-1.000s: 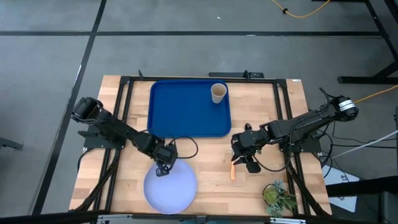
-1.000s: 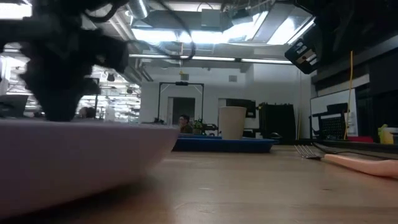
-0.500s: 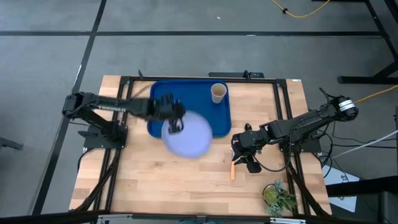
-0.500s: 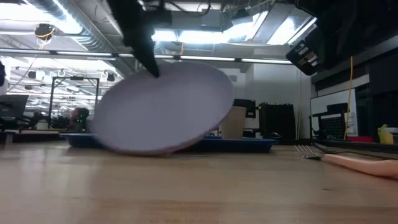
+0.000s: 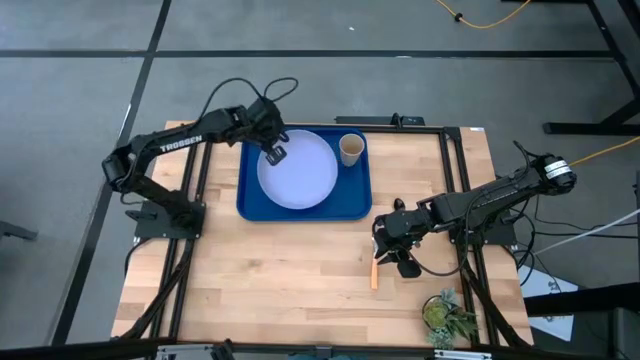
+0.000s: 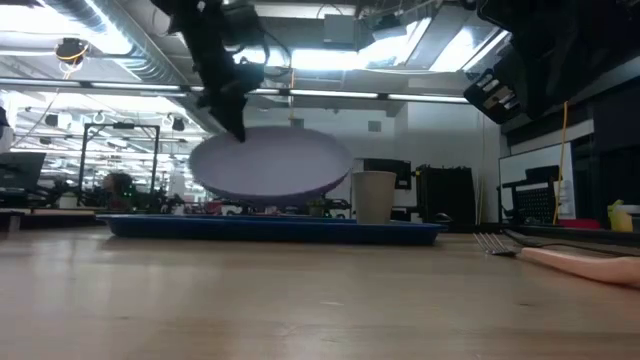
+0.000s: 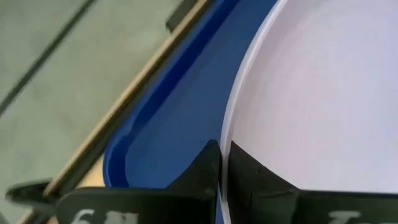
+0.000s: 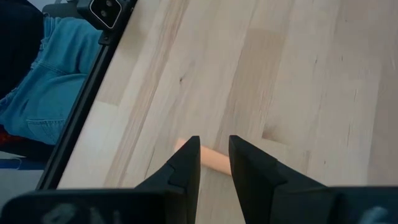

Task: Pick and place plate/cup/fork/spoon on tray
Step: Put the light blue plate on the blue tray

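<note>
One plate (image 5: 298,171), and the left gripper (image 5: 273,152) has it pinched by the far-left rim, fingers (image 7: 214,163) pressed tight on the edge, holding it above the blue tray (image 5: 252,203). From table height the plate hangs clear of the tray floor, clearly tilted. One cup (image 5: 350,149) stands upright in the tray's far-right corner, just beside the plate. One fork (image 5: 375,272) lies on the table to the right, near side. The right gripper (image 5: 397,256) hovers well above its handle, fingers (image 8: 186,167) slightly apart. The spoon can't be made out.
</note>
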{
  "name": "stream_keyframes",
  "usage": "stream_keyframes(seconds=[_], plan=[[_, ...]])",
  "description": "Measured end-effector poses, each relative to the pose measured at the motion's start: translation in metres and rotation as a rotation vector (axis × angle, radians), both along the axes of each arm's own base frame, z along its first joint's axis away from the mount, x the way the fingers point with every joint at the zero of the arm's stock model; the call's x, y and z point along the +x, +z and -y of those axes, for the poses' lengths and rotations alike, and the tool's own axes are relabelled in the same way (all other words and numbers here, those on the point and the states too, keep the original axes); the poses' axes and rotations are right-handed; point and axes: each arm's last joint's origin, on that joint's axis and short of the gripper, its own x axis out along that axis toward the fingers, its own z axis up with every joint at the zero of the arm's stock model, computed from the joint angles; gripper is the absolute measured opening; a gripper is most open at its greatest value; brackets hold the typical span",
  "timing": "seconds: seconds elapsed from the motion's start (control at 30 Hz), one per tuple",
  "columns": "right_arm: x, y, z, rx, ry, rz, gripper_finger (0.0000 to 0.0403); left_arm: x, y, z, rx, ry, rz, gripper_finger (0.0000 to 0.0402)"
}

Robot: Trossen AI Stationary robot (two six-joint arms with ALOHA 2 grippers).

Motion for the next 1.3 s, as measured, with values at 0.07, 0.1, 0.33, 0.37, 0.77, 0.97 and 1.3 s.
stream_keyframes(seconds=[0.07,0.1,0.33,0.37,0.77,0.97,1.3], plan=[[0.0,0.0,0.0,-0.001,0.0,-0.002,0.009,0.001,-0.007,-0.002,-0.026,0.008,-0.035,0.0002],[0.0,0.0,0.0,-0.001,0.001,-0.001,0.009,0.003,-0.012,-0.004,-0.04,0.011,-0.055,0.0002],[0.0,0.0,0.0,-0.001,0.0,-0.002,0.009,0.019,-0.046,-0.015,-0.051,0.044,-0.172,0.0009],[0.0,0.0,0.0,-0.001,0.0,-0.003,0.009,0.019,-0.05,-0.017,-0.048,0.053,-0.187,0.0011],[0.0,0.0,0.0,-0.001,0.0,-0.003,0.009,0.011,-0.059,-0.034,-0.051,0.118,-0.235,0.0033],[0.0,0.0,0.0,-0.001,0.0,-0.003,0.009,0.012,-0.06,-0.031,-0.055,0.111,-0.253,0.0032],[0.0,0.0,0.0,-0.001,0.0,-0.003,0.009,0.011,-0.06,-0.031,-0.048,0.132,-0.256,0.0042]])
